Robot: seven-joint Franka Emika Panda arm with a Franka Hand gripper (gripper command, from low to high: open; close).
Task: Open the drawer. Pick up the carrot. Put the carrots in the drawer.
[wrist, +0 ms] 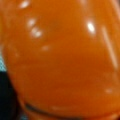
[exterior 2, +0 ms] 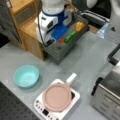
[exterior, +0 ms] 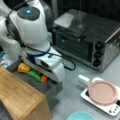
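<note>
Gripper (exterior: 47, 76) lowered into open drawer (exterior: 53, 88), over carrot (exterior: 44, 79)

Two raised front cameras, one wrist close-up
Both front views look down from opposite sides, sharing the open drawer (exterior: 53, 88) (exterior 2: 56, 51), toaster oven (exterior: 86, 37) (exterior 2: 106, 96) and pink pan (exterior: 103, 92) (exterior 2: 57, 96); the wrist view sits pressed against the carrot (wrist: 62, 60)

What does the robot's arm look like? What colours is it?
The arm is fat, round and white, with dark grey joints. One joint cap has a small blue light. A blue band circles the wrist, and a black cable loops off it. The gripper is hidden behind the white wrist block.
</note>
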